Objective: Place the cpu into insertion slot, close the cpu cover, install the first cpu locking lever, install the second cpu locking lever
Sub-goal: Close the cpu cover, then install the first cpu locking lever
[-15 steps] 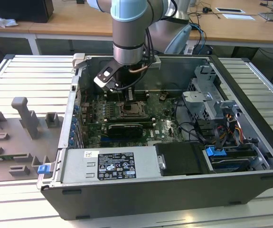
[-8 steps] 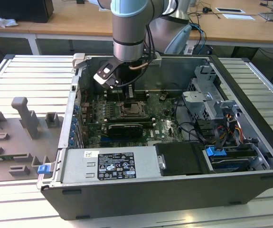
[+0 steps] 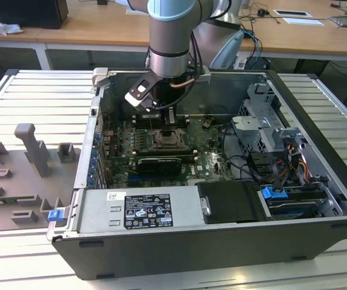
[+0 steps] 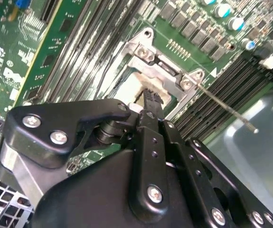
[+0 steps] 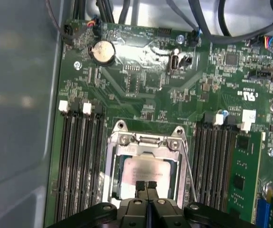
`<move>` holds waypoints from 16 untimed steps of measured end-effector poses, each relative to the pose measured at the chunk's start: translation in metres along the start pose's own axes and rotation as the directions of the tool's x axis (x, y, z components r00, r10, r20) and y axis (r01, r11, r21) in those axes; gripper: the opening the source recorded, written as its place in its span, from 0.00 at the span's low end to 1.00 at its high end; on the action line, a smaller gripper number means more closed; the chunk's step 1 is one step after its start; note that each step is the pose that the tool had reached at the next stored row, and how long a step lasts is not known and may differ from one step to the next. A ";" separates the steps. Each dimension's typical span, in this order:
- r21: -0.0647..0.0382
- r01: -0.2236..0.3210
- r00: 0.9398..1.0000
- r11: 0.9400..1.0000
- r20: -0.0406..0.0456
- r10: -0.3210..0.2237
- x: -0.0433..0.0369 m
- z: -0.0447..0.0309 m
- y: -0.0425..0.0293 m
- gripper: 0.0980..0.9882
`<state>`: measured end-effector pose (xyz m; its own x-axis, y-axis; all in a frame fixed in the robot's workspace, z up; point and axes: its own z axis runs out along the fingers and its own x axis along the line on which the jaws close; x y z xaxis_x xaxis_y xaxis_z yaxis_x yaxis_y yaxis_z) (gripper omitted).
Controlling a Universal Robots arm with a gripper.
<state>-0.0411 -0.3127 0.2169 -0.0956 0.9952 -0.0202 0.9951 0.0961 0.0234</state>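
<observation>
In the first wrist view the cpu lies flat in the insertion slot, its pale face showing through the cut-out of the cpu cover, which lies down over it. My gripper is shut with nothing between its fingertips, which sit just above the cpu's face at the near edge of the cover. A thin metal locking lever runs along one side of the socket. In the second wrist view that lever sticks out free past the socket corner. In the exterior view my gripper hangs right over the insertion slot.
Black memory slots flank the socket on both sides, with a green card beyond one bank. A black card, the power supply, a drive cage and cables crowd the case. Grey fixtures lie outside on the exterior view's left.
</observation>
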 end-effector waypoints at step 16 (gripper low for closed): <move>0.000 0.000 1.000 1.000 0.000 0.000 -0.0009 -0.0026 0.0086 0.01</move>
<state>-0.0325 -0.3127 0.2197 -0.0955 0.9952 -0.0203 0.9951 0.0959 0.0232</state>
